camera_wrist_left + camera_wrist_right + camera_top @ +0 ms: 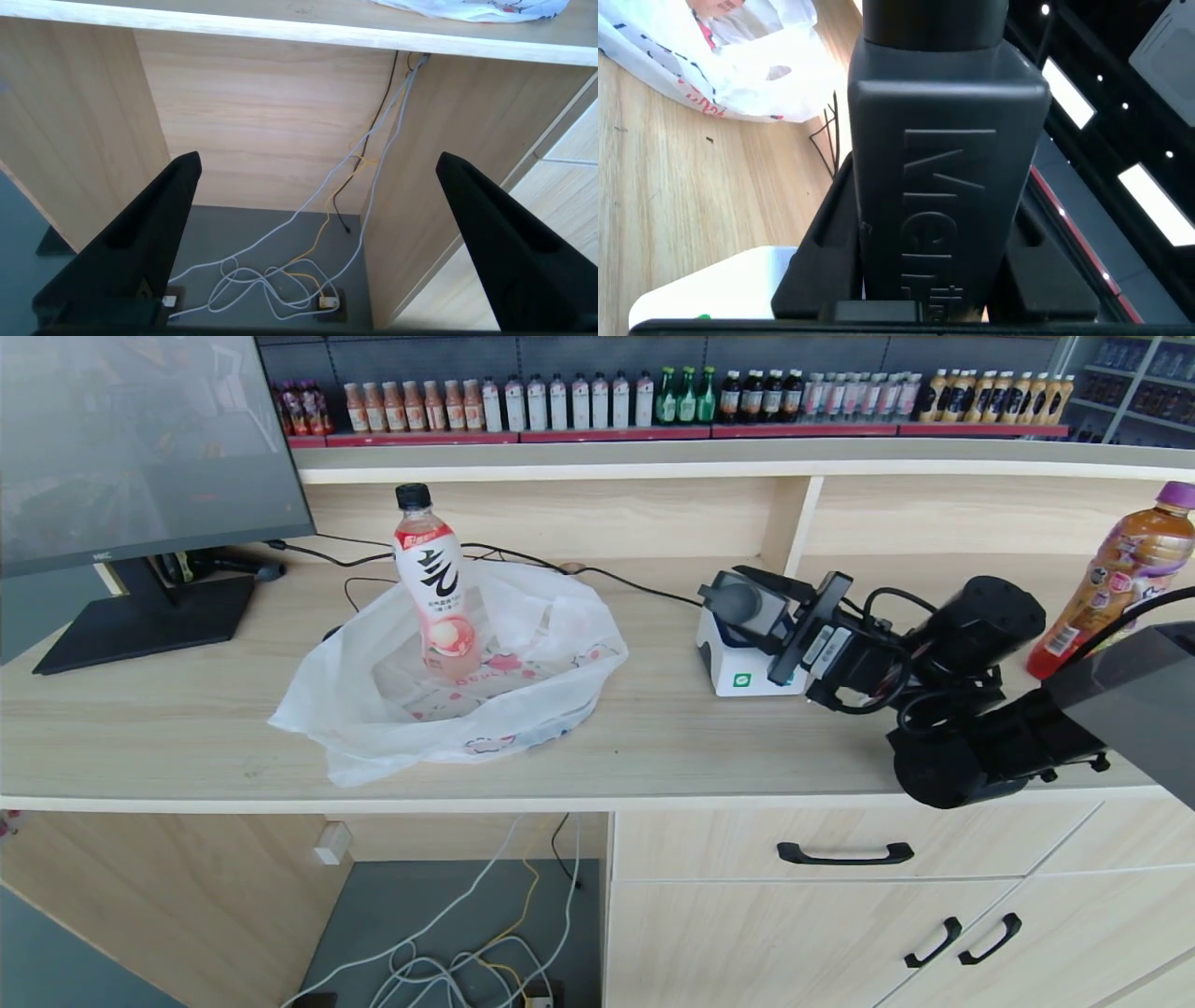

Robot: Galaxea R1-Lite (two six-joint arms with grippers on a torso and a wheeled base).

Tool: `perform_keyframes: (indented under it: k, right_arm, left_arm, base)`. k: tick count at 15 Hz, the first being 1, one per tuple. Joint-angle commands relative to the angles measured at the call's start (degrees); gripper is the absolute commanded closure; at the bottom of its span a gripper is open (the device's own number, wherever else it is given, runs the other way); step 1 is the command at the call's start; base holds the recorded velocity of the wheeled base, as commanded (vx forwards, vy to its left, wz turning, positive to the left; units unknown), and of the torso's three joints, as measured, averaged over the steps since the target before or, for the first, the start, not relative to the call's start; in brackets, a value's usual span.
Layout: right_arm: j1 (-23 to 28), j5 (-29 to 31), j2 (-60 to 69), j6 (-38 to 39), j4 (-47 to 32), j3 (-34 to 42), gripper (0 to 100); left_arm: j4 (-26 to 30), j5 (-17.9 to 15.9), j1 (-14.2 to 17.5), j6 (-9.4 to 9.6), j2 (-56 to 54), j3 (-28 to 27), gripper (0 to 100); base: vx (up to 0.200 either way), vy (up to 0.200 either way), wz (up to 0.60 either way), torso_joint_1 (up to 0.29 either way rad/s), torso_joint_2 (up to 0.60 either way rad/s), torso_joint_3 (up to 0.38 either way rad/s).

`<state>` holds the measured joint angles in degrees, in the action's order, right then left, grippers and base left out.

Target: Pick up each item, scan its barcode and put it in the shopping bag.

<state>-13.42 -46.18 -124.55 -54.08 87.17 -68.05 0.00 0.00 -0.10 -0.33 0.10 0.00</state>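
Observation:
A pink drink bottle (434,588) stands upright inside the open white shopping bag (523,700) on the wooden counter; the bag (738,65) is also in the right wrist view. To the bag's right the dark barcode scanner (742,602) is held up over a white box (742,677). My right gripper (780,616) is shut around the scanner's handle (929,187). An orange drink bottle (1111,583) with a purple cap stands at the counter's far right. My left gripper (318,243) hangs open and empty below the counter's front edge.
A monitor (140,439) on a black stand occupies the counter's back left, with cables trailing behind the bag. Drawers with black handles (845,852) sit under the counter's right half. Loose cables (280,280) lie on the floor in the open recess. Bottle shelves line the back.

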Motion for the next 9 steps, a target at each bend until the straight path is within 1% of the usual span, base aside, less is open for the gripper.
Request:
perform_keyframes:
  k: [1,2,4,6,7,8,9]
  right_arm:
    - [-0.29,-0.05,2.65,0.38,-0.08,0.37,100]
    - [-0.64,0.3,3.7,1.17,-0.08,0.99,100]
    - [-1.34,2.94,7.04,2.66,-0.16,3.1,100]
    - [-3.54,5.92,9.77,7.23,0.28,5.65,100]
    - [-5.56,10.49,12.23,12.77,0.72,7.75,100]
    - [-7.41,14.63,14.25,14.88,0.54,8.46,100]
    - [-9.87,17.26,15.65,19.1,0.19,9.16,100]
  left_arm:
    - [0.0,0.0,0.01,-0.02,-0.01,0.0,0]
    - [0.0,0.0,0.01,-0.02,-0.01,0.0,0]
    - [0.0,0.0,0.01,-0.02,-0.01,0.0,0]
    - [0.0,0.0,0.01,-0.02,-0.01,0.0,0]
    - [0.0,0.0,0.01,-0.02,-0.01,0.0,0]
    - [0.0,0.0,0.01,-0.02,-0.01,0.0,0]
    - [0.0,0.0,0.01,-0.02,-0.01,0.0,0]
  base:
    - [0.0,0.0,0.0,0.0,0.0,0.0]
    - [0.0,0.0,0.0,0.0,0.0,0.0]
    - [0.0,0.0,0.0,0.0,0.0,0.0]
    - [0.0,0.0,0.0,0.0,0.0,0.0]
    - [0.0,0.0,0.0,0.0,0.0,0.0]
    - [0.0,0.0,0.0,0.0,0.0,0.0]
    - [0.0,0.0,0.0,0.0,0.0,0.0]
